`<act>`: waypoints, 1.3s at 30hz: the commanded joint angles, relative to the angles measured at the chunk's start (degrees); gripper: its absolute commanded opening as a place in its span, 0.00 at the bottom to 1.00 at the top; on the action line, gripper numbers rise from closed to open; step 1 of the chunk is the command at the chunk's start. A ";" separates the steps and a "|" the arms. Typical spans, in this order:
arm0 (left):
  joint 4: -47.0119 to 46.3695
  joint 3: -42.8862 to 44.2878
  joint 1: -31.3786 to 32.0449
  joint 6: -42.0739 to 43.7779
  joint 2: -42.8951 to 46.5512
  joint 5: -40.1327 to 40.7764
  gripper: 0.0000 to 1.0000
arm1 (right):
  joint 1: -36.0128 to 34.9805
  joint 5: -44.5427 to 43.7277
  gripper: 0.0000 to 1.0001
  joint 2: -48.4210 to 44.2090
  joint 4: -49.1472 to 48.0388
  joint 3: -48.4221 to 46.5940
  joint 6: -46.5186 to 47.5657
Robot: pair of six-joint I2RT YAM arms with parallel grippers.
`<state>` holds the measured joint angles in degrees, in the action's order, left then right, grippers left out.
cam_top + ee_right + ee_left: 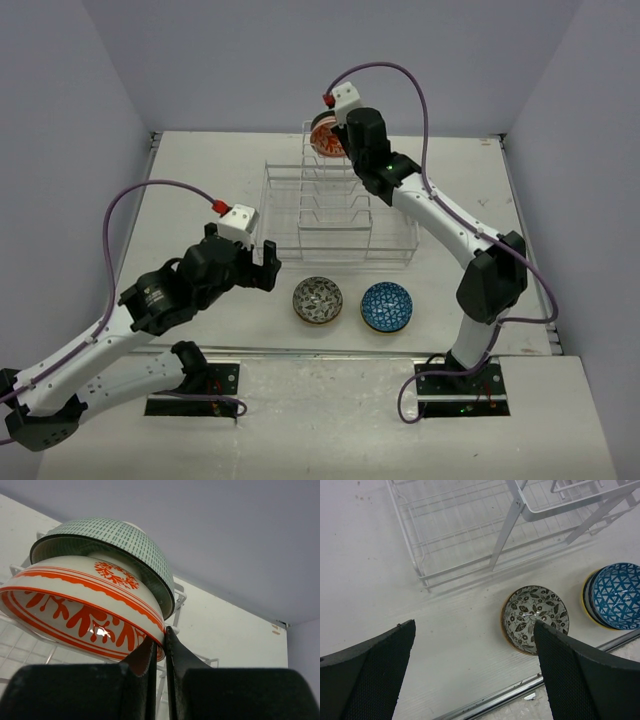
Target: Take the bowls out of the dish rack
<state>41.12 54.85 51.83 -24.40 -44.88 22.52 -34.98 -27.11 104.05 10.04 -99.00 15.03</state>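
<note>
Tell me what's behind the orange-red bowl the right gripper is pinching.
A green-checked bowl sits right behind the orange-red bowl, only its outer wall and dark rim showing. Its inside and lower part are covered.

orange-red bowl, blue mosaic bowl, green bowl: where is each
orange-red bowl (75,607), right wrist view, outer wall
blue mosaic bowl (387,307), top external view, inner centre
green bowl (117,537), right wrist view, outer wall

Left arm bent low, left gripper spread wide, right arm outstretched, right gripper pinched tight
</note>
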 commanded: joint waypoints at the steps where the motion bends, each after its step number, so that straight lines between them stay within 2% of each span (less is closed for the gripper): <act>1: -0.52 0.08 0.11 1.11 1.29 3.22 1.00 | -0.61 1.01 0.00 -4.46 -5.29 2.58 -2.10; 12: -2.62 0.43 0.11 -0.03 3.05 4.81 1.00 | -1.05 2.15 0.00 -12.82 -9.69 9.35 -4.30; 16: -3.94 0.78 0.11 -0.12 3.57 5.25 1.00 | -0.97 1.63 0.00 -13.87 -13.99 11.11 -3.69; 21: -4.56 1.40 0.11 -0.47 3.93 6.21 1.00 | -0.97 2.06 0.00 -12.99 -13.56 10.23 -3.07; 32: -7.81 6.41 0.11 -0.91 1.65 9.12 1.00 | -0.97 5.40 0.00 -17.74 -10.22 7.69 -7.55; 39: -11.15 13.52 0.11 -0.12 -3.89 5.79 1.00 | -0.88 6.72 0.00 -18.53 -8.02 7.59 -9.22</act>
<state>34.96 63.51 51.83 -24.86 -46.65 29.28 -35.79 -21.76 89.12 5.80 -88.05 8.49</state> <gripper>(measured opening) 0.997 0.051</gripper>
